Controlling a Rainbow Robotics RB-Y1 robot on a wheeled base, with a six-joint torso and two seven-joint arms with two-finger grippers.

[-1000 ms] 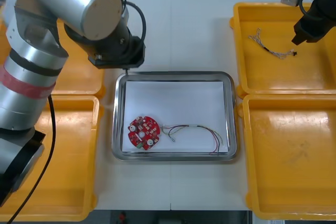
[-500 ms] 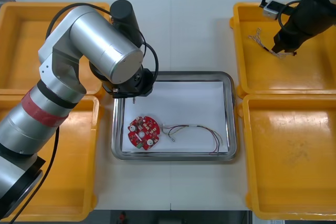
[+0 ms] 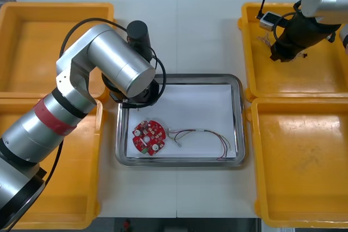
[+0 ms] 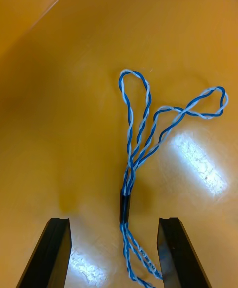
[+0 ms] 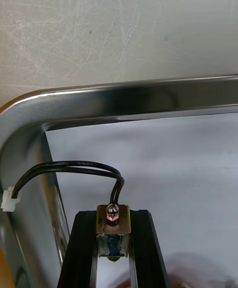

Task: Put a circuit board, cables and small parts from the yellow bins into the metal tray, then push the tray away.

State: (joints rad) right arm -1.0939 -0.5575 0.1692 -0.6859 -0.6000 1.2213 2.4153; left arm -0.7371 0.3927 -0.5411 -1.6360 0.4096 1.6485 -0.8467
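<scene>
The circuit board (image 3: 149,137) and one cable (image 3: 204,137) lie in the tray (image 3: 239,118). The left arm's jaws, clamped on a small metal part (image 5: 113,223), hang over the tray's far left corner. The right arm's jaws stand apart astride the blue and white cable (image 4: 124,203) in a yellow bin (image 3: 247,42), and the push has not yet been made.

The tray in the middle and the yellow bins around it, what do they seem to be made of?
Rectangular metal tray: likely polished steel or aluminium; its rim shines and mirrors. Yellow bins: probably moulded plastic, glossy, with highlights and scuffs. The left pincer holds a small metal part over the tray; the right pincer hangs open above a bin's twisted blue and white cable.
</scene>
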